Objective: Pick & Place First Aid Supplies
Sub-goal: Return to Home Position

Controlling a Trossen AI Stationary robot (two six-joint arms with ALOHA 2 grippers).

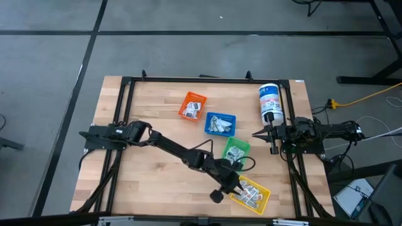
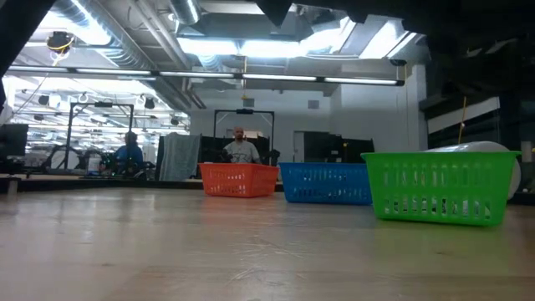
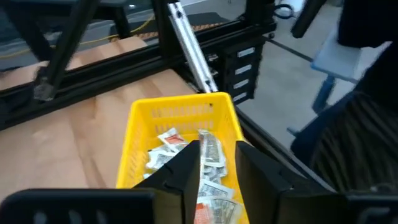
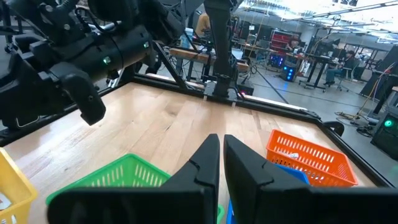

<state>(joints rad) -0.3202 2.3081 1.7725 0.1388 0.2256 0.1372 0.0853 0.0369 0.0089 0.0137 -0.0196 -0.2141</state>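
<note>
Several small white first aid packets (image 3: 166, 148) lie heaped in the yellow bin (image 3: 180, 111) near the table's front right (image 1: 264, 198). My left gripper (image 3: 217, 152) stands open just over the bin's near end (image 1: 237, 183). A grey-printed packet (image 3: 212, 149) shows in the gap between its fingers. More packets lie in the orange bin (image 1: 192, 105), blue bin (image 1: 220, 123) and green bin (image 1: 236, 150). At the table's right edge, my right gripper (image 1: 256, 133) waits shut and level (image 4: 221, 146), with nothing in it. In my left gripper's gap, the grey-printed packet (image 3: 212, 149) shows close beside one finger and apart from the other. I cannot tell whether the nearer finger touches it. The fingers slant down over the yellow bin from the table's left.
A white canister with a blue label (image 1: 270, 103) lies on its side at the far right. The black frame rail (image 1: 207, 80) runs around the table. The orange (image 2: 238, 179), blue (image 2: 324, 182) and green (image 2: 439, 186) bins stand in a diagonal row. People sit in the room behind.
</note>
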